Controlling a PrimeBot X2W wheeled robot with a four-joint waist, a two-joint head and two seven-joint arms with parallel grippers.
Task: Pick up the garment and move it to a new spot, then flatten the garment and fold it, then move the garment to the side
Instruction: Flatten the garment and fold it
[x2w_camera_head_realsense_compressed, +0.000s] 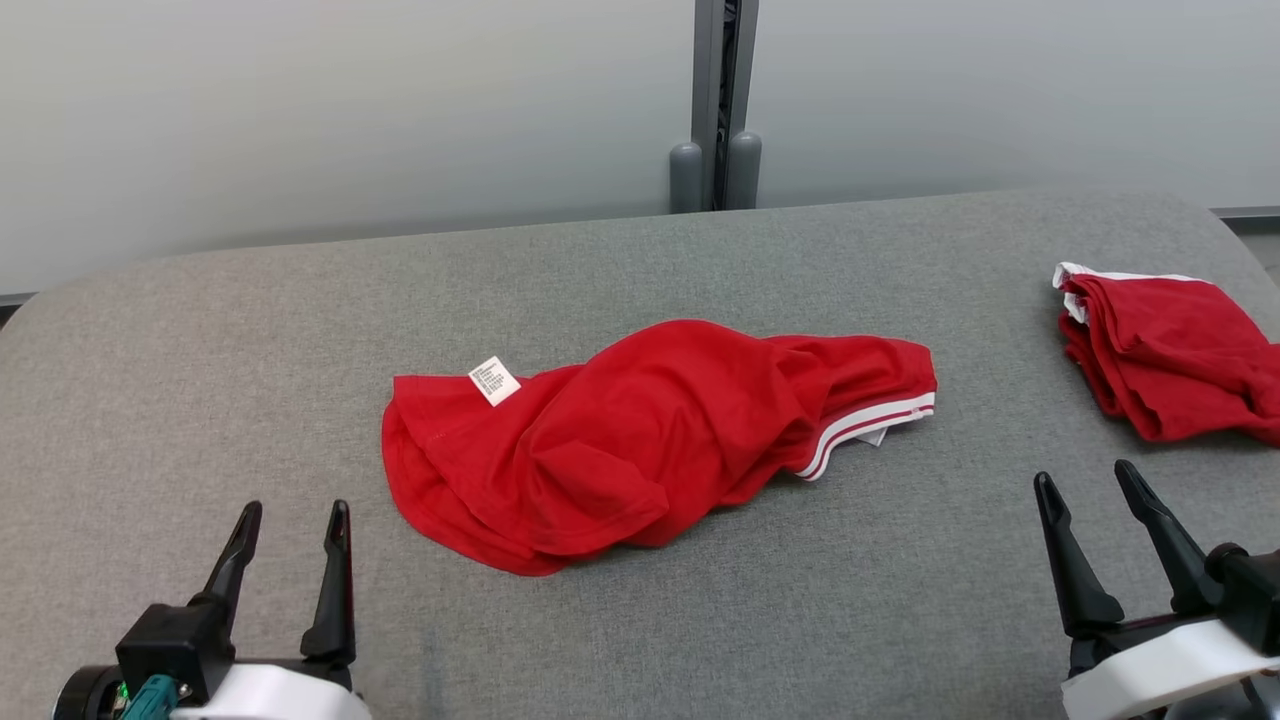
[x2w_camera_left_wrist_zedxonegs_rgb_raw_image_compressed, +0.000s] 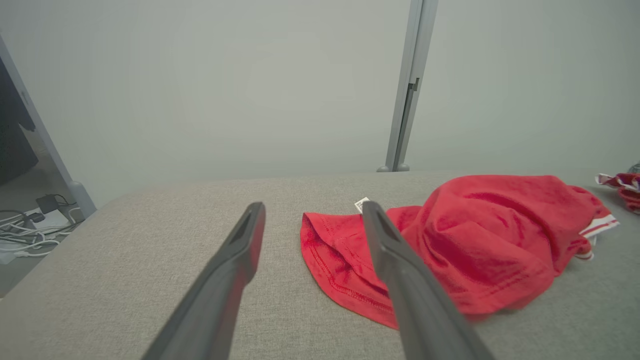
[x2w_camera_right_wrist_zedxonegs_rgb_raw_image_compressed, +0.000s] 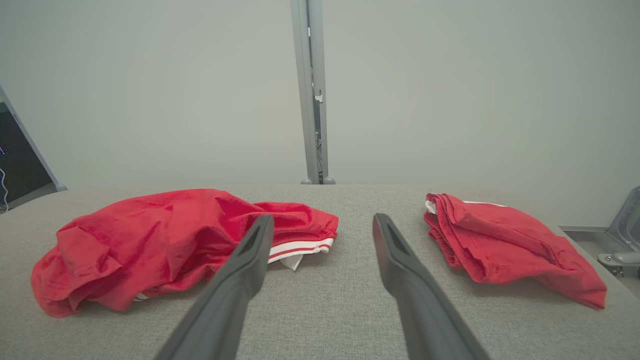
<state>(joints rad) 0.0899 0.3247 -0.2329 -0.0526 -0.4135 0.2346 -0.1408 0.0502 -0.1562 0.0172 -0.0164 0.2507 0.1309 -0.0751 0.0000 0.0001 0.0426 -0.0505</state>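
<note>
A crumpled red garment (x2w_camera_head_realsense_compressed: 650, 435) with white-striped trim and a white label lies in a heap at the middle of the grey padded table (x2w_camera_head_realsense_compressed: 300, 330). It shows too in the left wrist view (x2w_camera_left_wrist_zedxonegs_rgb_raw_image_compressed: 475, 240) and the right wrist view (x2w_camera_right_wrist_zedxonegs_rgb_raw_image_compressed: 150, 240). My left gripper (x2w_camera_head_realsense_compressed: 292, 515) stands open at the lower left, short of the garment's left edge, nothing between its fingers (x2w_camera_left_wrist_zedxonegs_rgb_raw_image_compressed: 235, 260). At the lower right my right gripper (x2w_camera_head_realsense_compressed: 1085, 478) is open and empty too, to the right of the garment's striped end, its fingers (x2w_camera_right_wrist_zedxonegs_rgb_raw_image_compressed: 395, 250) pointing at bare table.
A second red garment (x2w_camera_head_realsense_compressed: 1165, 355), folded, lies at the table's right edge (x2w_camera_right_wrist_zedxonegs_rgb_raw_image_compressed: 505, 240). A grey post (x2w_camera_head_realsense_compressed: 722, 100) stands behind the table against the pale wall. Cables (x2w_camera_left_wrist_zedxonegs_rgb_raw_image_compressed: 30, 230) lie on the floor off the table's left end.
</note>
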